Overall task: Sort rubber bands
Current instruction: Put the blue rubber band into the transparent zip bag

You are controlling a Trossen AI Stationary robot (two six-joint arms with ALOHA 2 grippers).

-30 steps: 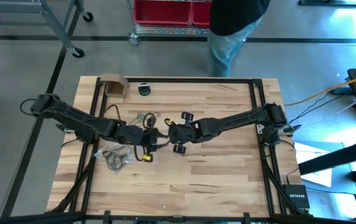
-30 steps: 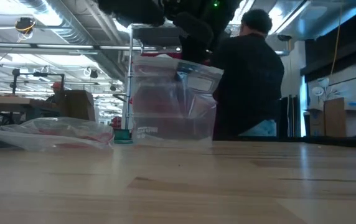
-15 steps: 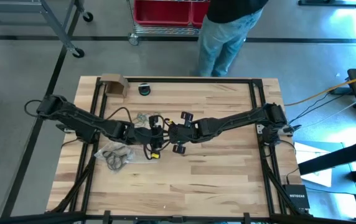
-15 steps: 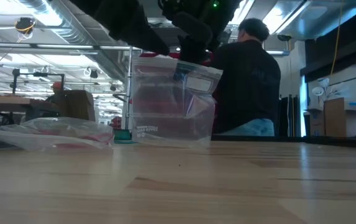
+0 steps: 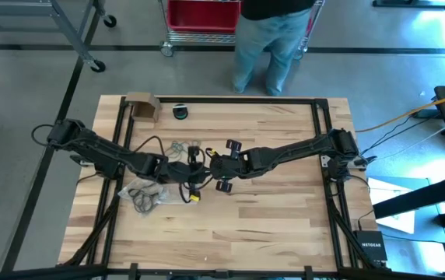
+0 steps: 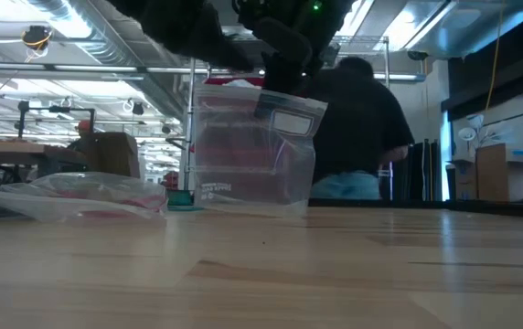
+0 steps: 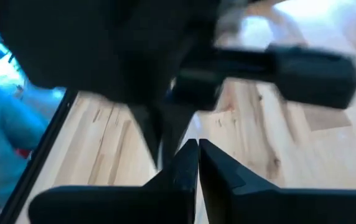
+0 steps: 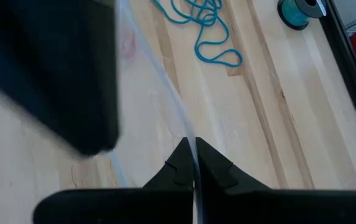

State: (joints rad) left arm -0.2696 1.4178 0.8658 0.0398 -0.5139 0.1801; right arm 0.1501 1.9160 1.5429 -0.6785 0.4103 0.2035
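Note:
A clear zip bag [image 6: 254, 151] stands upright at mid-table, its bottom edge on the wood and the red bins behind showing through it. My right gripper [image 8: 194, 155] is shut on its top. My left gripper [image 7: 198, 155] is shut right beside it at the same top edge [image 5: 203, 167]. Loose teal rubber bands [image 8: 204, 25] lie on the wood just beyond the bag [image 5: 180, 148]. A second clear bag [image 5: 146, 194] holding dark bands lies flat near the left arm. My left gripper is shut at the bag's top edge [image 6: 234, 84], next to the right fingers, coming in slanting down from the table's left. Blur and the other arm hide the contact, so how much plastic it has cannot be told. My right gripper pinches the bag's thin clear top edge [image 8: 189, 140] between its two fingertips, slanting down from the table's right. The bag hangs upright below the fingers, with its bottom [image 6: 248, 208] on the table.
A teal spool [image 5: 180, 111] and a cardboard box [image 5: 141, 106] sit at the far left edge. A person [image 5: 273, 39] stands just beyond the far edge. Bare wood stretches across the near half and the right side [image 5: 269, 225].
My left gripper has gone down and toward the right gripper, rolled a little, and shut at the bag's top. The bag stays upright where it was. The person behind the table has stepped to the left.

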